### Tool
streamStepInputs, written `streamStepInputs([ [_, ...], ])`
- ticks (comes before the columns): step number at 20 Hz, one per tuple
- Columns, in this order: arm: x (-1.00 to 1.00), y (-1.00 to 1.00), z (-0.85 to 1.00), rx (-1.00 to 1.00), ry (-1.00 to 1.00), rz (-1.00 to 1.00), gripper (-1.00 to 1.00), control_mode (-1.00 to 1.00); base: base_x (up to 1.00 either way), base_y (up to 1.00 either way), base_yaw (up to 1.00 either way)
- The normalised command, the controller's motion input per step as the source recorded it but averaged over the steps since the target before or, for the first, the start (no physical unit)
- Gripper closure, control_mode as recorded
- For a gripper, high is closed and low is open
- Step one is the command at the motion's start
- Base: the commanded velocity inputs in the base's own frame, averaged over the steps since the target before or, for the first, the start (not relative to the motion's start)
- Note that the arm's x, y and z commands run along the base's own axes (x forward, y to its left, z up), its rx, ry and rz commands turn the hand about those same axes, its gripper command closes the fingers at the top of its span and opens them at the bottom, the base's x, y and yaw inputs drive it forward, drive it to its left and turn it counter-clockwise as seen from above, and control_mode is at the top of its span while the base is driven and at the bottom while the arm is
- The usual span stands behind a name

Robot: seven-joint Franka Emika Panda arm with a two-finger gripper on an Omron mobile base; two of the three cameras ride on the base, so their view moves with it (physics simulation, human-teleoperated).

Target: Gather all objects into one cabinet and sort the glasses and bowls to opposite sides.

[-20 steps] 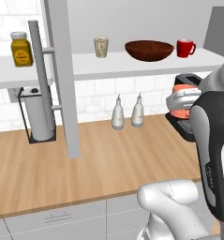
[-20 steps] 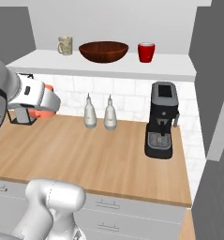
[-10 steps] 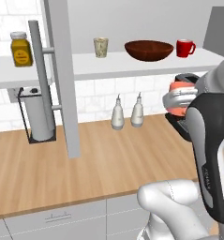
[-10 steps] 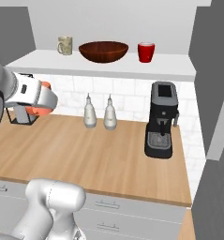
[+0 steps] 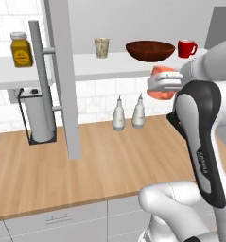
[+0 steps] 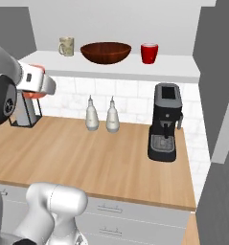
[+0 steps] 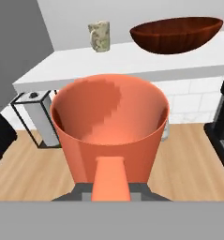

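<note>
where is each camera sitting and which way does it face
Left base view: behind the arm's left, facing forward-down at the shelf; the arm rises at right, claw holding the salmon-orange cup.
Right base view: behind its right, same scene; arm at left.
Hand view: on the hand, looking along the claw into the cup.
All share the brown bowl and beige speckled cup.

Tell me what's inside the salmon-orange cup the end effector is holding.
Nothing that can be seen: in the hand view the salmon-orange cup shows bare inner walls down to its floor. The near inner wall, towards the end effector, is hidden from that view.
</note>
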Motion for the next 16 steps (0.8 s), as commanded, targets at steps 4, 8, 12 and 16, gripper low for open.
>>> streamStepInputs([
  [4, 0.64, 0.28, 0.2, 0.1, 0.02, 0.12, 1.0, -1.0, 0.0, 0.0, 0.0],
  [8, 0.53, 0.38, 0.26, 0.01, 0.02, 0.07, 1.0, -1.0, 0.0, 0.0, 0.0],
  [12, 0.31, 0.38, 0.16, -0.02, 0.0, 0.0, 1.0, -1.0, 0.0, 0.0, 0.0],
  [16, 0.53, 0.41, 0.17, -0.03, 0.08, 0.0, 1.0, -1.0, 0.0, 0.0, 0.0],
])
